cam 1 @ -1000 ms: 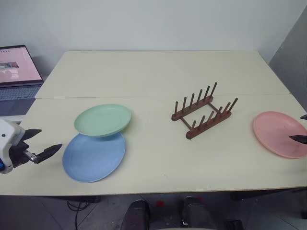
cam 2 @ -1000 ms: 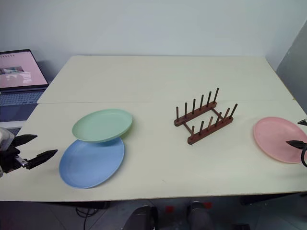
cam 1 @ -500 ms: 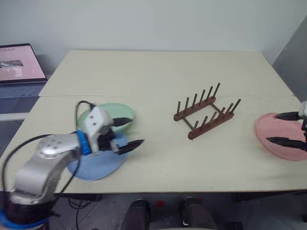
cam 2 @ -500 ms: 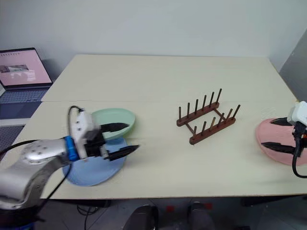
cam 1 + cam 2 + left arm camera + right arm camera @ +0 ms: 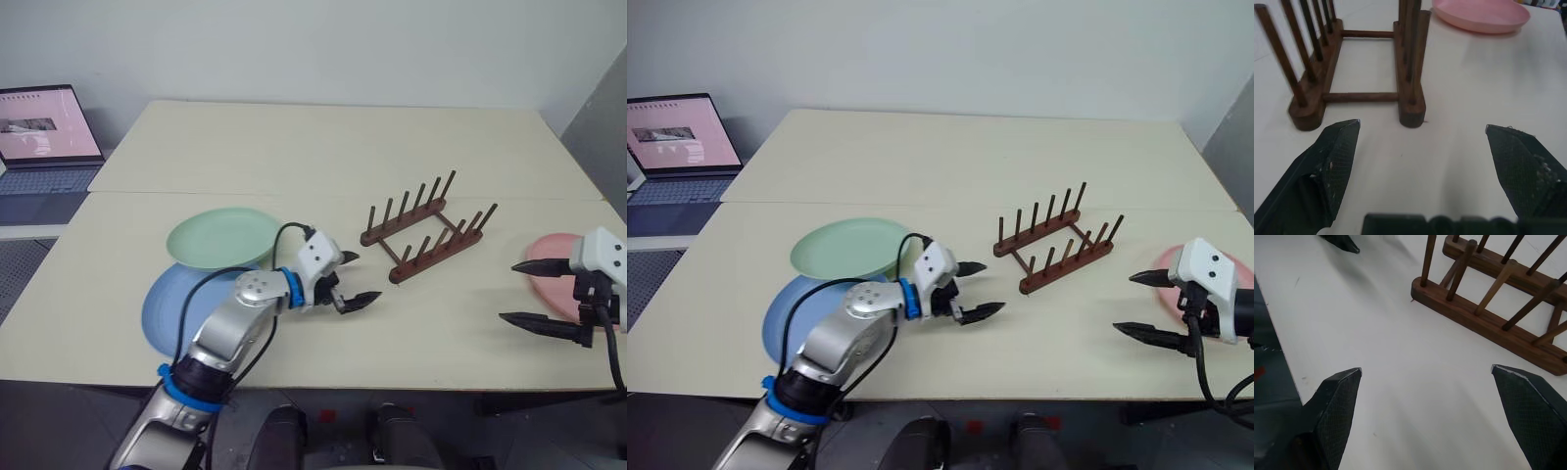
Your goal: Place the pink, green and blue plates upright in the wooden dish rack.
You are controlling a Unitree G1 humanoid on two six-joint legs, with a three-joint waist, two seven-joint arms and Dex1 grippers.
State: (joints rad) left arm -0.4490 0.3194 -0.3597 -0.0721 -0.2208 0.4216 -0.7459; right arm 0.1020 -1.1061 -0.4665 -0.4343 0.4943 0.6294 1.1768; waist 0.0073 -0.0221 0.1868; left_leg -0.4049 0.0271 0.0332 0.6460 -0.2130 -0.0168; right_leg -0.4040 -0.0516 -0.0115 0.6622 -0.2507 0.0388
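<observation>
The wooden dish rack [image 5: 428, 231] stands empty at the table's middle right, its pegs upright. The green plate [image 5: 220, 238] lies flat to its left, overlapping the far edge of the blue plate [image 5: 171, 304]. The pink plate [image 5: 551, 257] lies flat near the right edge, partly hidden behind my right gripper [image 5: 508, 291]. That gripper is open, empty, and hangs over the table to the near right of the rack. My left gripper [image 5: 362, 278] is open and empty too, just left of the rack's near end. In the left wrist view the rack [image 5: 1359, 73] stands ahead of the fingers, the pink plate [image 5: 1481, 14] beyond it.
An open laptop [image 5: 44, 132] sits on a lower surface off the table's far left. A seam runs across the table [image 5: 323, 147] behind the plates and the rack. In the right wrist view the rack [image 5: 1488, 318] lies close ahead, away from the table's front edge.
My left arm has swung from the table's left edge across the blue and green plates to just left of the rack. My right gripper has moved left, off the pink plate.
</observation>
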